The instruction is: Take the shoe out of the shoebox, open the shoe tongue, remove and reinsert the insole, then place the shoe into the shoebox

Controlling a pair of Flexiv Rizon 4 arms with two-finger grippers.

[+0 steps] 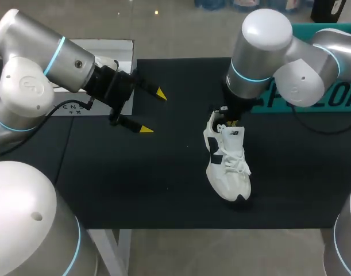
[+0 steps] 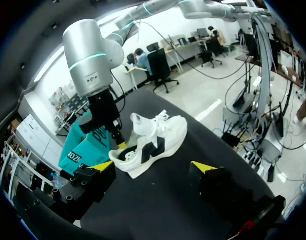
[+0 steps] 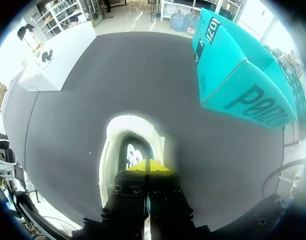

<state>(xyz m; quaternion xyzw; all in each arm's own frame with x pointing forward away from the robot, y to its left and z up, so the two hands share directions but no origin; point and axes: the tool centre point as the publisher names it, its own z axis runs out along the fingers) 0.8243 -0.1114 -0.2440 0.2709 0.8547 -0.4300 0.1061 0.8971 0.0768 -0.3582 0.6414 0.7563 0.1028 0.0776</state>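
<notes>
A white low-top sneaker (image 1: 228,169) with dark side panels, white laces and a smooth rounded toe cap is standing sole-down on the matte black table mat (image 1: 135,190), a little right of the middle. Its long axis is running from the far side toward the near edge, with the heel opening farther away and the toe pointing at the near edge, angled slightly rightward. The padded tongue is standing up from the collar.

The right gripper (image 1: 230,122) is hanging straight down over the heel opening with its yellow tips pressed together. The pictures are not showing whether anything thin is pinched between them. The left gripper (image 1: 152,112) is hovering above bare mat well to the sneaker's left, its fingers spread wide and holding nothing.

A teal cardboard box (image 1: 342,102) with printed sides is lying beyond the sneaker at the far right, partly behind the right arm. A white box (image 1: 124,54) is sitting at the far left corner, half hidden by the left arm. Which one is serving as the shoebox is unclear.
</notes>
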